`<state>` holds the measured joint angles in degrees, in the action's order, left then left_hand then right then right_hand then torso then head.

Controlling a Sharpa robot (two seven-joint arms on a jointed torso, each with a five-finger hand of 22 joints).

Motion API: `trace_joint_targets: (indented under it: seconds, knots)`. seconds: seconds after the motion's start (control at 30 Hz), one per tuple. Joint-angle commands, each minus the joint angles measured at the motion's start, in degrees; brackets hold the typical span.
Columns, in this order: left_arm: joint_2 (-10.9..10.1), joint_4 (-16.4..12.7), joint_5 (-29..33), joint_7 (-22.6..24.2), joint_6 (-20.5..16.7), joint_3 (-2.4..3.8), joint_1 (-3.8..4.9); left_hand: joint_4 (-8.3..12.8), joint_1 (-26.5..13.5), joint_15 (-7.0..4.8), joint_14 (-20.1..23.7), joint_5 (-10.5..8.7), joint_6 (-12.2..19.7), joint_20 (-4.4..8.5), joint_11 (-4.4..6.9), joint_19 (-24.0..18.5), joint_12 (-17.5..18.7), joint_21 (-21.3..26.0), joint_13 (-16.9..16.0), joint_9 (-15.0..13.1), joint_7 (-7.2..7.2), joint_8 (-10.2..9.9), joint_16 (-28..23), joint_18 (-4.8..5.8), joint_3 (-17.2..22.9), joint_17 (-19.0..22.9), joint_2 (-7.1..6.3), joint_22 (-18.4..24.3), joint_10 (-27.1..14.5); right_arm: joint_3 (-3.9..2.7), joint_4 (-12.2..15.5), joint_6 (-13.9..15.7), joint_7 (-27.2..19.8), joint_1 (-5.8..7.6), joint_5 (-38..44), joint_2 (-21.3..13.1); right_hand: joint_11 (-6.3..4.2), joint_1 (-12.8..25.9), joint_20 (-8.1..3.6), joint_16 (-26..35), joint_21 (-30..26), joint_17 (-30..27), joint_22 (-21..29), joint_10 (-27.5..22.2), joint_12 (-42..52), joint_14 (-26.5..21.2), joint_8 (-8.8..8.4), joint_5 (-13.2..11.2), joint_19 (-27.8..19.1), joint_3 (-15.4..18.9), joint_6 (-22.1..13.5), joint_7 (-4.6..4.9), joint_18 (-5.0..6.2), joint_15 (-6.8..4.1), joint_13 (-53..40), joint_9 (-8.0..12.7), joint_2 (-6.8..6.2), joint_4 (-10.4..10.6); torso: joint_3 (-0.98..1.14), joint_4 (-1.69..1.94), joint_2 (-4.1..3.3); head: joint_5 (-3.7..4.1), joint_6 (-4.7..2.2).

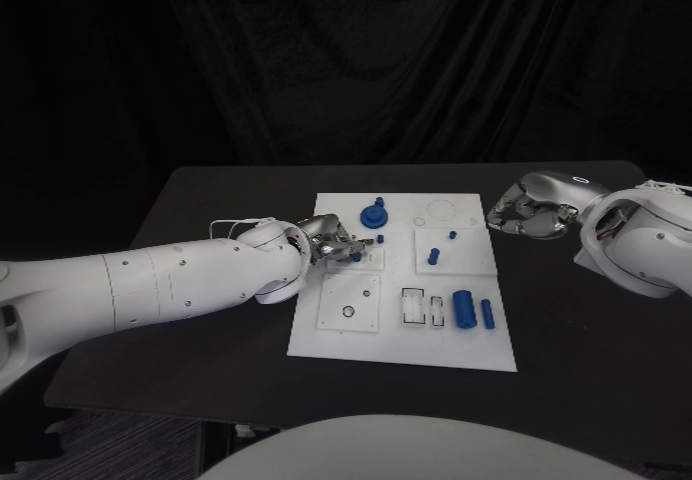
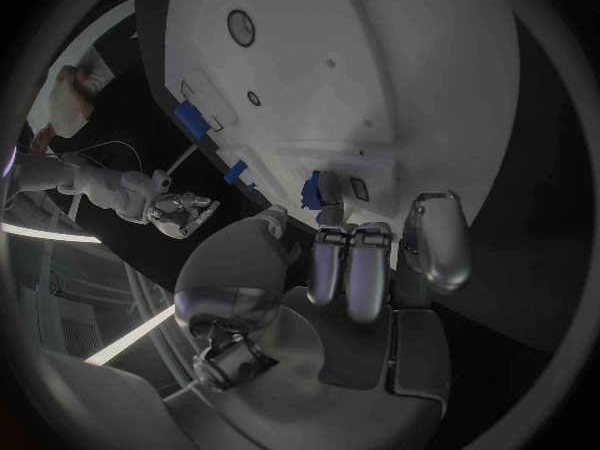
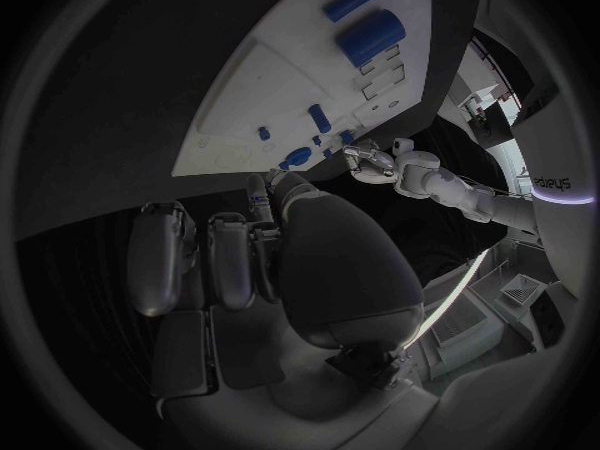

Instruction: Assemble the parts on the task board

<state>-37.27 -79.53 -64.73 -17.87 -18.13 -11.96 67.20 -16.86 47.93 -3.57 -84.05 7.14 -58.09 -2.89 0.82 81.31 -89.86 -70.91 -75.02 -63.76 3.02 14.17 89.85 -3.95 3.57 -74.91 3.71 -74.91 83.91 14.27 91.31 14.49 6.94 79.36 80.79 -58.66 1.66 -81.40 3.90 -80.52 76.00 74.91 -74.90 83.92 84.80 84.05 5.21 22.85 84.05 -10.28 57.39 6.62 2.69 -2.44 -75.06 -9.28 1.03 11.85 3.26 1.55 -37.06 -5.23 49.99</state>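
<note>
— Board [image 1: 325,335]: white plate, middle of the black table [image 1: 202,200]. What stands done on it?

— As I judge it, little. A round blue part [image 1: 375,215] stands upright near the far edge; small pegs [image 1: 433,256] sit in the panel nearer the right arm. A thick blue cylinder [image 1: 463,308] and a slimmer one [image 1: 488,313] lie loose side by side at the near right, beside open rectangular slots [image 1: 414,306]. The panel with the round hole [image 1: 349,312] holds nothing. So most of the assembly seems still to come.

— Left hand [image 1: 335,243]?

— Over the board's left middle, fingers curled in towards a small blue part [image 2: 318,192] at their tips. From the wrist the part lies just beyond the fingertips [image 2: 328,238]; whether it is pinched or merely touched I cannot tell.

— Right hand [image 1: 528,212]?

— Off the board's far right corner, above bare table. Fingers [image 3: 163,255] side by side and bent inward, nothing in them.

— What is hard to make out?

— The left hand covers the panel beneath it, so any seat there is hidden. The faint ring [image 1: 440,210] at the far right corner may be a recess or a print.
</note>
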Motion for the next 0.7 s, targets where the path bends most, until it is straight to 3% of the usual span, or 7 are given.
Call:
trace_joint_targets:
  seconds: [0.03, 0.3, 0.7]
  knots:
    - [0.2, 0.1, 0.1, 0.1, 1.3, -0.2, -0.35, 0.0, 0.1, -0.09, -6.0, 0.97, 1.3, 0.18, 0.16, 0.2, -0.1, 0.0, -15.0, -4.1, -0.25, 2.9, 0.1, -0.34, -1.9, -15.1, 1.79, -9.4, 6.1, -0.02, 0.1, -0.4, 0.9, -0.15, 0.1, -0.1, 0.13, 0.0, -0.17, 0.4, -0.3, 2.1, -10.1, 0.4, -0.2, 3.1, -0.09, 0.3, 0.5, -0.4, 0.3, -0.03, 0.68, 0.05, -6.9, 0.0, -0.34, -0.1, 0.02, 0.05, -0.05, 0.14, 0.01]
    - [0.2, 0.4, 0.1, 0.2, 0.9, -0.2, -0.35, 0.0, 0.5, -0.33, -6.0, 4.3, 3.4, 0.34, 0.4, 0.2, -0.1, -0.1, -15.0, -9.6, -0.54, 7.3, 0.1, -0.32, -5.4, -15.1, 4.9, -9.5, 6.1, -0.02, 0.1, -0.5, 1.0, -0.15, 0.1, -0.2, 0.11, 0.0, -0.17, 0.4, -0.5, 2.0, -10.0, 0.3, -0.3, 3.1, -0.07, 0.3, 0.5, -0.4, 0.4, -0.05, 0.71, 0.04, -6.9, 0.0, -0.34, -0.1, -0.04, -0.01, -0.01, 0.08, 0.01]
    - [0.2, 0.6, 0.1, 1.5, 0.2, -0.2, -0.35, 0.0, 1.0, -0.36, -6.0, 6.11, 4.5, 0.39, 0.43, 0.1, -0.1, 0.0, -15.0, -11.5, -0.58, 8.6, 0.1, -0.33, -6.6, -15.1, 6.72, -9.4, 6.1, -0.02, 0.0, -0.6, 1.1, -0.16, 0.1, -0.2, 0.11, 0.0, -0.17, 0.4, -0.5, 2.0, -10.0, 0.3, -0.3, 3.1, -0.07, 0.3, 0.5, -0.4, 0.4, -0.05, 0.71, 0.04, -6.9, 0.0, -0.34, -0.1, -0.01, -0.05, 0.04, 0.03, 0.01]
